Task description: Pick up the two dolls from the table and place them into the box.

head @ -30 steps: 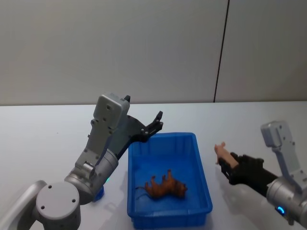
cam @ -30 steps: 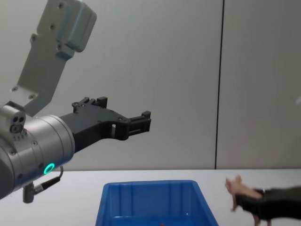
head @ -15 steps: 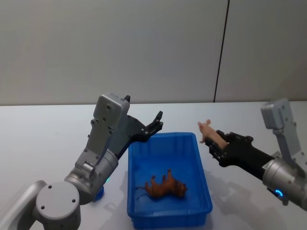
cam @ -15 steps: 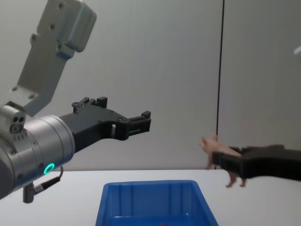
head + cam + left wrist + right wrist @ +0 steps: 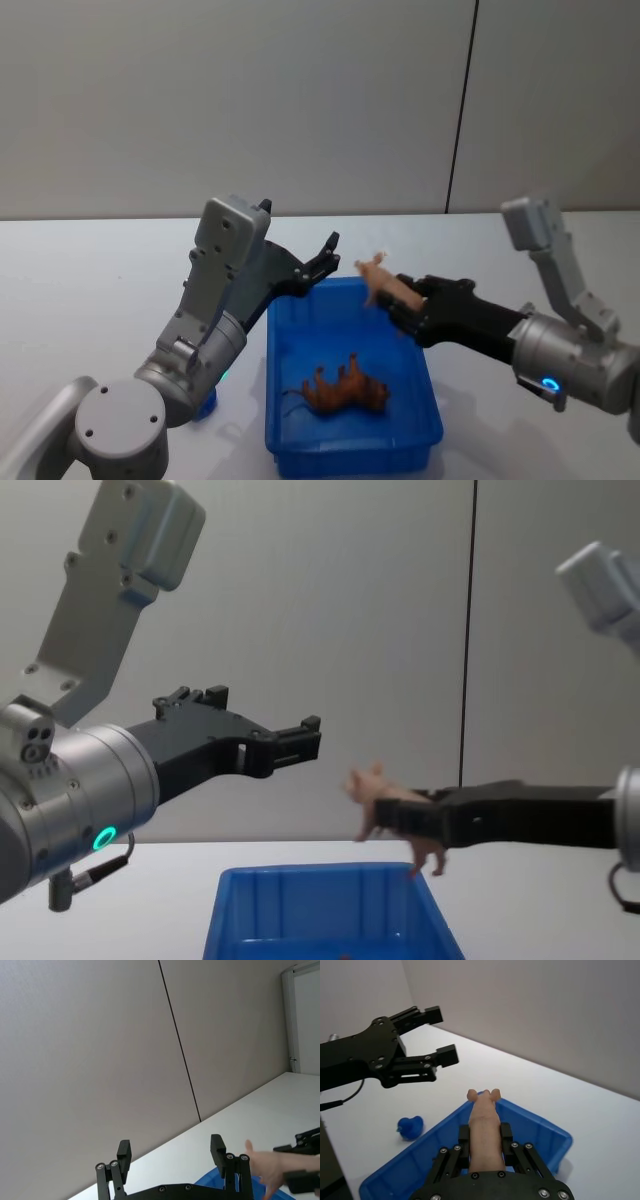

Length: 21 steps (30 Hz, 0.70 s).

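Note:
The brown doll (image 5: 345,390) lies on the floor of the blue box (image 5: 276,380). The pale pink doll (image 5: 382,284) hangs in the air above the box's far right part, and my right gripper (image 5: 402,302) is shut on it. From the right wrist the pink doll (image 5: 484,1127) sits between the fingers, over the box (image 5: 542,1130). The chest view shows that doll (image 5: 385,805) above the box's rim (image 5: 320,872). My left gripper (image 5: 331,251) stays open and empty in the air over the box's far left corner.
The white table (image 5: 90,290) spreads wide around the box. A small blue object (image 5: 410,1127) sits on the table left of the box, close under my left arm. A grey wall stands behind the table.
My right gripper has carried the pink doll up and leftward, from the table right of the box to above the box. The left arm and brown doll have not moved.

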### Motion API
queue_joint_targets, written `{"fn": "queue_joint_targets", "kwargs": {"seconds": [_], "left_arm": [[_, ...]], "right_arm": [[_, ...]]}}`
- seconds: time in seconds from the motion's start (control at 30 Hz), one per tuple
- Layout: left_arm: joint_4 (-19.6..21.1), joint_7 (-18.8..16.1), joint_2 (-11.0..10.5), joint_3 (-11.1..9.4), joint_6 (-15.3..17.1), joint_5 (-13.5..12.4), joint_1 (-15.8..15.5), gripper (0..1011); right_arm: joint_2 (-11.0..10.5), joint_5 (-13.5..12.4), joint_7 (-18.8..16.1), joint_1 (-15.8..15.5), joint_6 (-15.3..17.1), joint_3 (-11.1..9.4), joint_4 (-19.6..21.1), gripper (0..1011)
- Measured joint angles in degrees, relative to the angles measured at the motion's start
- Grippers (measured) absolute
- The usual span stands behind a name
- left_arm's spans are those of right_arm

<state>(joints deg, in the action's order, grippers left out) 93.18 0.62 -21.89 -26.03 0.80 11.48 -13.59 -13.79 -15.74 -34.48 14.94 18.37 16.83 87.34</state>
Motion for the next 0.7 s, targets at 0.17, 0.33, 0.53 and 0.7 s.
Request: {"fn": "queue_joint_targets", "kwargs": {"seconds": [0.17, 0.33, 0.53, 0.7], "left_arm": [[0.0, 0.0, 0.0, 0.0, 0.0, 0.0, 0.0, 1004], [0.0, 0.0, 0.0, 0.0, 0.0, 0.0, 0.0, 1004], [0.0, 0.0, 0.0, 0.0, 0.0, 0.0, 0.0, 1004], [0.0, 0.0, 0.0, 0.0, 0.0, 0.0, 0.0, 1004]], "right_arm": [[1.2, 0.2, -3.3, 2.3, 2.5, 0.9, -2.5, 458], [2.5, 0.9, -6.5, 4.6, 4.9, 1.8, -5.7, 626], [3.3, 1.2, -8.6, 6.2, 6.3, 2.5, -7.8, 788], [3.2, 1.2, -8.9, 6.5, 6.5, 2.5, -8.0, 938]]}}
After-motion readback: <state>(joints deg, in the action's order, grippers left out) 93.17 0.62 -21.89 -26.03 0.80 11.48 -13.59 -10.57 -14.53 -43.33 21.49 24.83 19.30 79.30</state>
